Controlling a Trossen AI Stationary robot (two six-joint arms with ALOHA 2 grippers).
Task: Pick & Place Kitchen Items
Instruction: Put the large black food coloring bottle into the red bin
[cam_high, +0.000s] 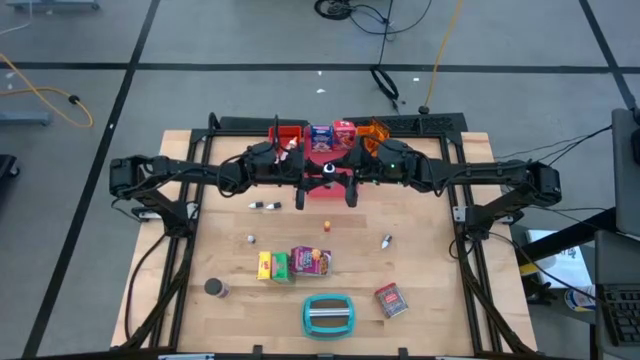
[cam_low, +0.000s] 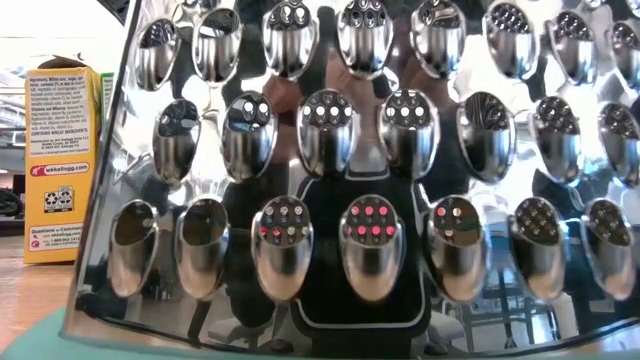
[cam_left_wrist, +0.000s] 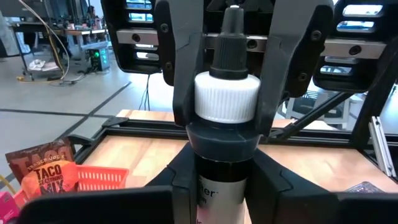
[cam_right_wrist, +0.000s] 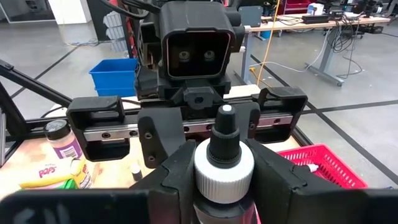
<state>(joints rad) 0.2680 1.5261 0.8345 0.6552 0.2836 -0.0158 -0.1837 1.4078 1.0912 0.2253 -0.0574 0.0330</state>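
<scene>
Inspector: Position of the small bottle?

Assessor: Above the counter, at mid-rear, between the two arms. The left tool and right tool meet there nose to nose. The bottle has a white ribbed collar and a dark nozzle tip.

Inspector: Grip?

Assessor: Both tools are narrowed onto the bottle, dark fingers pressed against either side, with the nozzle standing clear between them.
</scene>
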